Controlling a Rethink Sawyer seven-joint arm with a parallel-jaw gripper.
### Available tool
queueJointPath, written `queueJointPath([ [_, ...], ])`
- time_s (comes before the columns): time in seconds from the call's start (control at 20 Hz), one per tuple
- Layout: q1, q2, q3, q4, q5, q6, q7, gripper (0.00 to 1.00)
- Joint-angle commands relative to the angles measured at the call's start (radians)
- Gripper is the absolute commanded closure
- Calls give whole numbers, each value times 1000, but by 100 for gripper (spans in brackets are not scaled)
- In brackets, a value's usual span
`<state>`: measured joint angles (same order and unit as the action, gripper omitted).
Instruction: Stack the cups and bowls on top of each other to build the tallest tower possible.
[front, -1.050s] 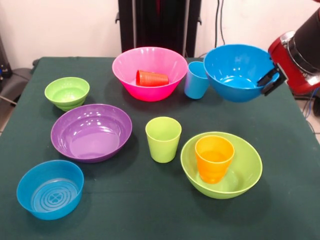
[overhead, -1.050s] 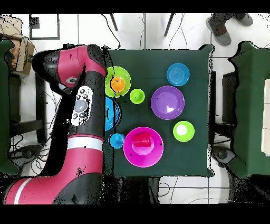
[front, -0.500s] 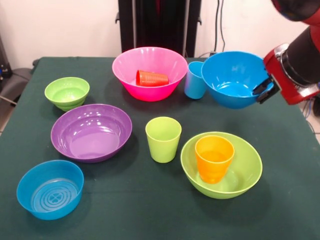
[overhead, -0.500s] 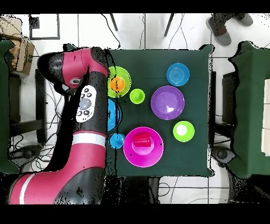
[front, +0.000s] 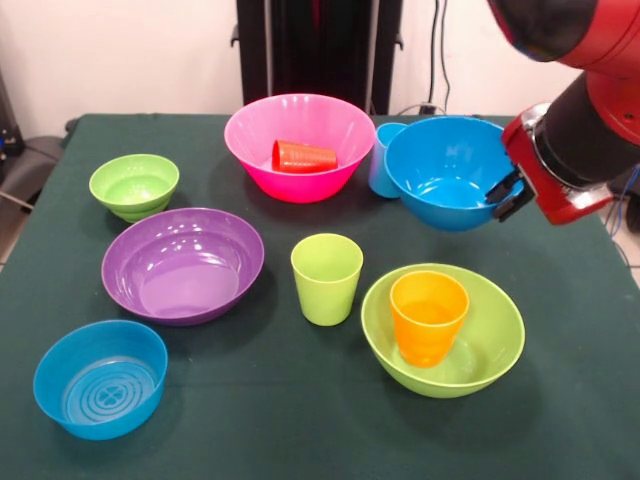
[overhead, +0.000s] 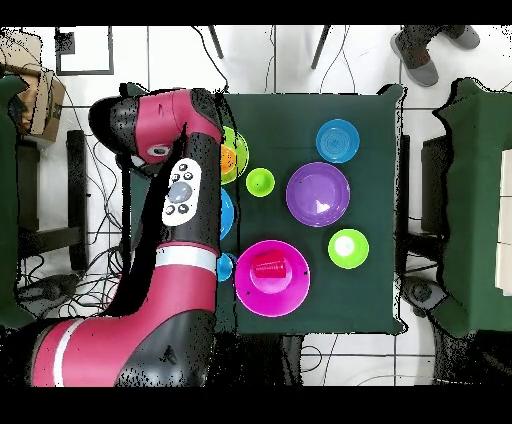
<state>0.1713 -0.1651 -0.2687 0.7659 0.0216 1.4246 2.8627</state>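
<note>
The gripper (front: 507, 194) pinched the big blue bowl's (front: 445, 170) rim, holding it beyond the green bowl (front: 495, 345) containing the orange cup (front: 428, 316).

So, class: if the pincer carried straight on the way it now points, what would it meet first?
The pincer points sideways into the large blue bowl it already grips by the rim. Beyond that, probably the light blue cup, though depth is unclear.

Bright, even light from above; soft shadows lie under the bowls on the table (front: 250, 400), with glare on the purple bowl (front: 183, 264).
</note>
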Motion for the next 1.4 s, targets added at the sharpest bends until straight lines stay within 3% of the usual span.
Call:
queueJointPath([
  [0.05,-40,8,135,7,-46,2,-282,100],
  [0.7,-35,16,145,-50,-50,97,-265,100],
  [1.15,-38,38,137,-234,-53,327,-292,100],
  [1.4,-42,65,131,-309,-50,394,-301,100],
])
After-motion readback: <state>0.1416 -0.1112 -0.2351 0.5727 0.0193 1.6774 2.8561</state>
